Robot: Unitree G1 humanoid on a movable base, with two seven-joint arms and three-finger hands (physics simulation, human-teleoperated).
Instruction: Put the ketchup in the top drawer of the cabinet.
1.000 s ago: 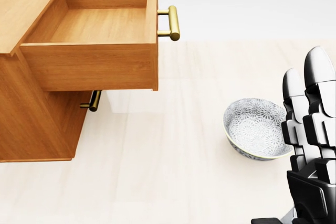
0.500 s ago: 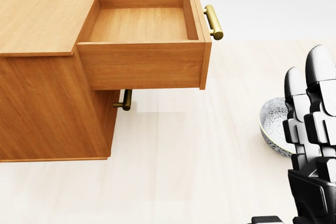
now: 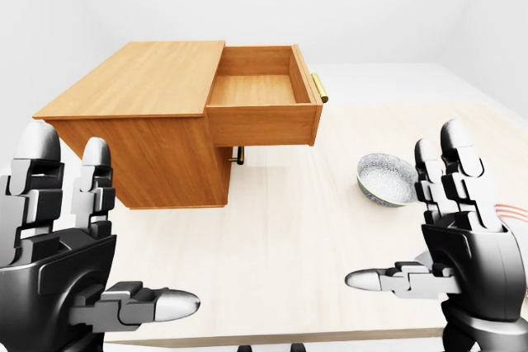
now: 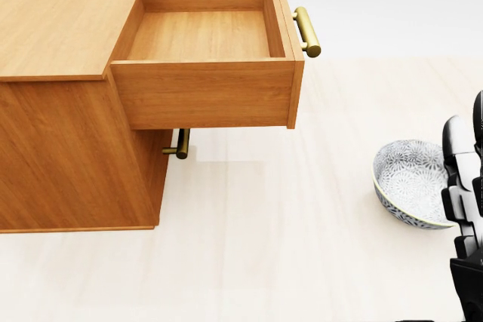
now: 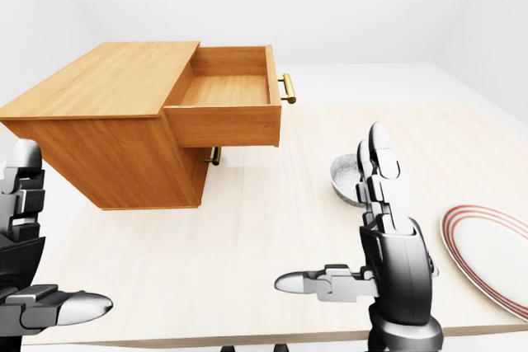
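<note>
Left-eye view: both hands, left hand (image 3: 62, 261) and right hand (image 3: 462, 237), are held empty with fingers spread wide above the counter (image 3: 280, 261); the top drawer (image 3: 260, 92) is pulled open.

One wooden cabinet (image 3: 140, 125) is seen at the left of the scene. One drawer (image 4: 207, 43) is found pulled out of it, the top one. Two brass handles are counted: one on the open drawer (image 4: 306, 32) and one lower down (image 4: 179, 144), under the drawer. One patterned bowl (image 4: 411, 182) is seen on the one pale table (image 3: 280, 261), at the right. One plate (image 5: 491, 257) with a red-ringed rim is shown at the near right. Two robot hands are counted, the left hand (image 3: 58, 237) and the right hand (image 5: 388, 253), each shown with three fingers spread.
</note>
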